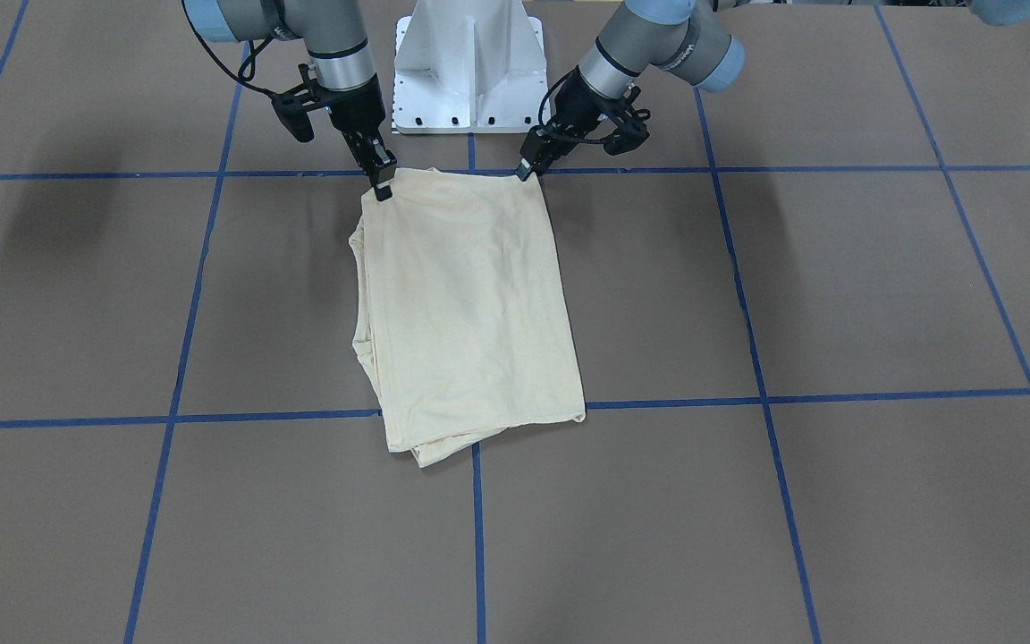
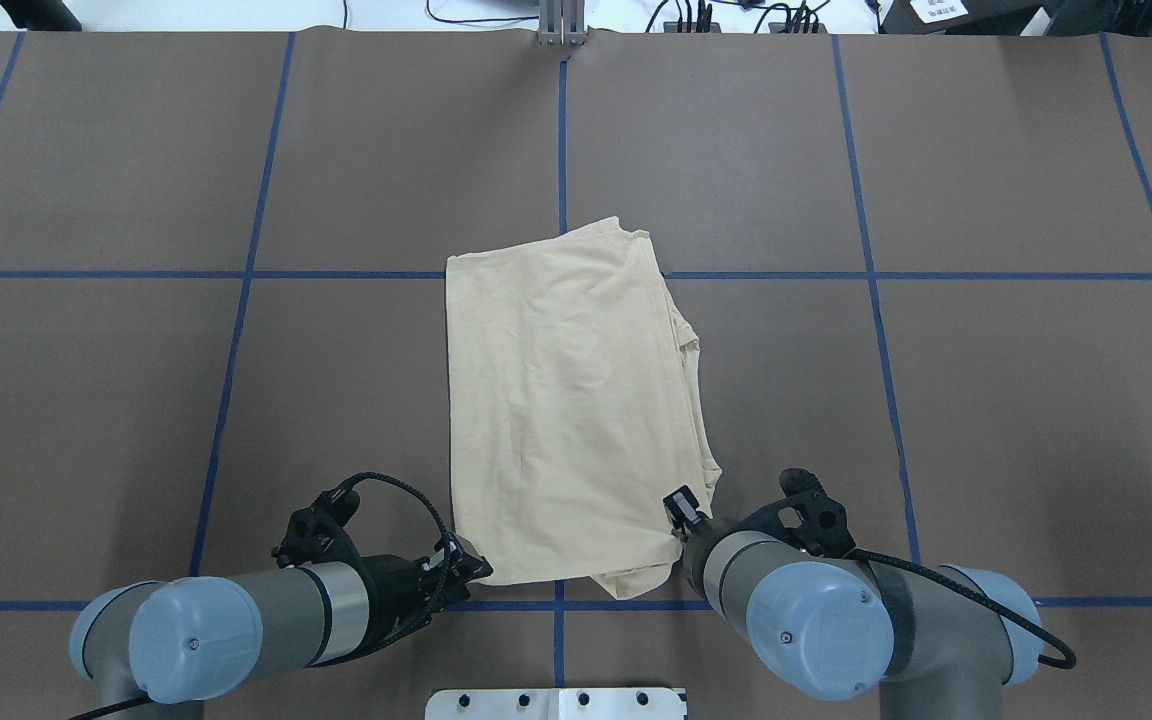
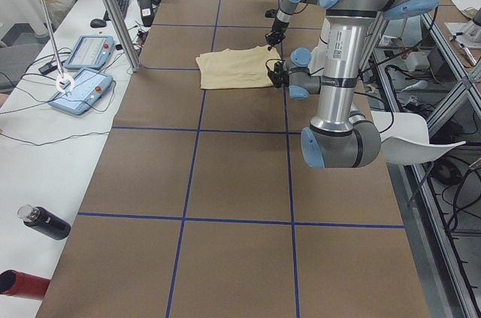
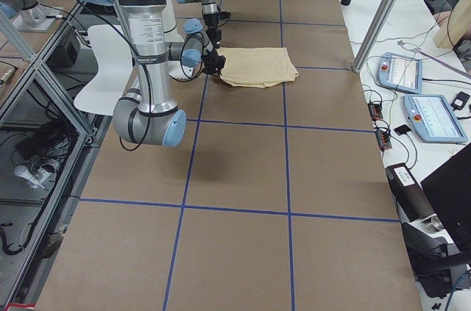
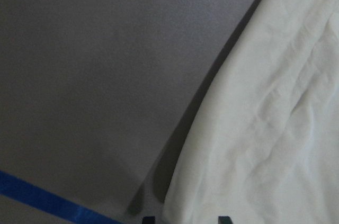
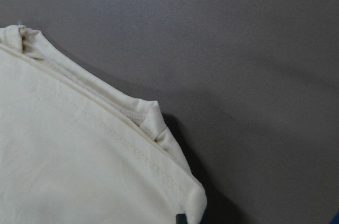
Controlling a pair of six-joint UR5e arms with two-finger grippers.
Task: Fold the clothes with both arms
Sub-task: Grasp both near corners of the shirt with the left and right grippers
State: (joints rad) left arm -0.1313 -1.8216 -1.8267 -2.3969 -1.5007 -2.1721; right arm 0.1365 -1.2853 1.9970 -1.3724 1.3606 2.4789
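Observation:
The cream-yellow shirt (image 1: 470,304) lies folded in a rectangle at the table's middle, plain side up, with no print showing. It also shows in the overhead view (image 2: 566,400). My left gripper (image 1: 528,168) (image 2: 478,568) is low at the shirt's near left corner. In its wrist view two fingertips (image 5: 149,218) stand apart with the shirt's edge (image 5: 254,144) between them. My right gripper (image 1: 381,185) (image 2: 678,503) is at the near right corner. Its wrist view shows one dark fingertip (image 6: 180,217) on the hemmed corner (image 6: 159,128), which it pinches.
The white pedestal (image 1: 470,67) stands just behind the shirt between the arms. Blue tape lines (image 2: 561,150) grid the brown table. Control pendants (image 4: 430,116) and cables lie along the far side. A black bottle (image 3: 45,222) lies near the left end.

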